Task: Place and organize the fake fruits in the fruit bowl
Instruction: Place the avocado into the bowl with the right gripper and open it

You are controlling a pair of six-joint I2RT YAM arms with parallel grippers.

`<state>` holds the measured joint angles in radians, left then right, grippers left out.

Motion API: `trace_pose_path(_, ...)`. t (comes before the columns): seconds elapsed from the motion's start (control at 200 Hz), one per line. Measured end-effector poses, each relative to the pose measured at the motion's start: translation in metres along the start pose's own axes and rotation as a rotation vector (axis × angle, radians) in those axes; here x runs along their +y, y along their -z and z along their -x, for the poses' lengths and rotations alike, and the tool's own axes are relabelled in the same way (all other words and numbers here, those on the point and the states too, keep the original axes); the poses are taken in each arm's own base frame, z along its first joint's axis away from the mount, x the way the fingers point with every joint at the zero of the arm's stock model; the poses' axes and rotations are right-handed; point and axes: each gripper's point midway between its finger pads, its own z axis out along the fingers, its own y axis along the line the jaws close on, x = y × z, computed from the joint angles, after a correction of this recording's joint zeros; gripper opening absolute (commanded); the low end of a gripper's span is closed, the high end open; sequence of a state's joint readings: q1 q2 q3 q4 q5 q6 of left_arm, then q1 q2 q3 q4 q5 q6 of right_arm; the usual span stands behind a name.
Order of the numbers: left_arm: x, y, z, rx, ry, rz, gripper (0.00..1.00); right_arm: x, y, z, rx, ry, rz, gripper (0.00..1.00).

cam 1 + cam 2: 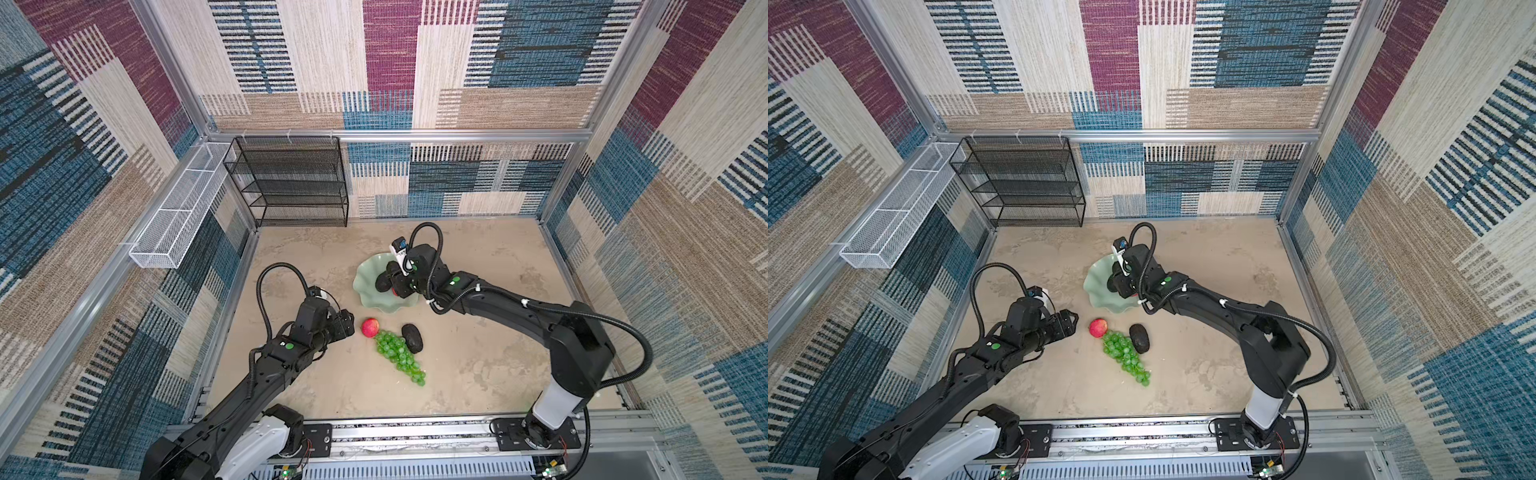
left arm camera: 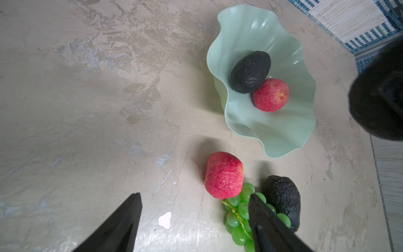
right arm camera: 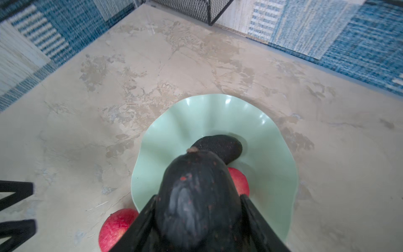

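Near the left edge of the bench [image 1: 498,374], the left hand [image 2: 194,196] points toward the loose fruit with its fingers spread wide and nothing between them. Just ahead of its fingertips lies the loose apple [image 1: 370,327], red and rough-skinned, resting on the bench. The grape bunch [image 1: 399,355] begins against that apple on the side away from the left hand, and this glossy green bunch lies stretched out flat. In the left wrist view one finger of the hand overlaps the grapes, but I cannot tell whether it touches them. Beyond the bunch from the left hand, pressed against the grapes, lies the loose avocado [image 1: 412,338], dark and bumpy.

Farther out from the left hand and directly under the right one stands the fruit bowl [image 1: 368,270], pale mint green with a wavy rim. Inside it the bowl avocado [image 2: 250,72] and the bowl apple [image 2: 271,95] touch each other.

Over the bowl, the right hand [image 3: 198,198] is clamped on the held avocado [image 3: 192,174], one finger on each flank. The fruit's stem end points away from the hand, and its body hides part of the bowl apple below.
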<state>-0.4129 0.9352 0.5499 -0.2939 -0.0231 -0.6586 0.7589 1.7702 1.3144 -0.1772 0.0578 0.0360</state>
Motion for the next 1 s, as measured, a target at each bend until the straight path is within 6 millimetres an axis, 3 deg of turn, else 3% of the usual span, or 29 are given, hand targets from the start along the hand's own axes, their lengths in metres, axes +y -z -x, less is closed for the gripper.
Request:
trace_pose_path(0.19,0.000,0.003,-0.001,0.001,0.000,-0.006,0.80,0.012,-0.045,-0.016,0.050,0.134,0.062,0.49)
trace_pose_path(0.471,-0.002,-0.004,-0.013,0.060,0.000,-0.023,0.80,0.016,-0.075,-0.053,0.132,0.192,0.102,0.61)
trace_pose_path(0.736,-0.008,-0.015,-0.022,0.128,-0.005,-0.043,0.79,0.011,-0.072,-0.047,0.114,0.178,0.108,0.73)
trace_pose_path(0.887,-0.010,-0.023,-0.029,0.171,-0.012,-0.044,0.79,-0.002,-0.052,-0.023,0.051,0.130,0.099,0.76)
trace_pose_path(1.002,-0.019,-0.027,-0.031,0.189,-0.047,-0.054,0.79,-0.019,-0.029,-0.007,-0.007,0.060,0.086,0.86)
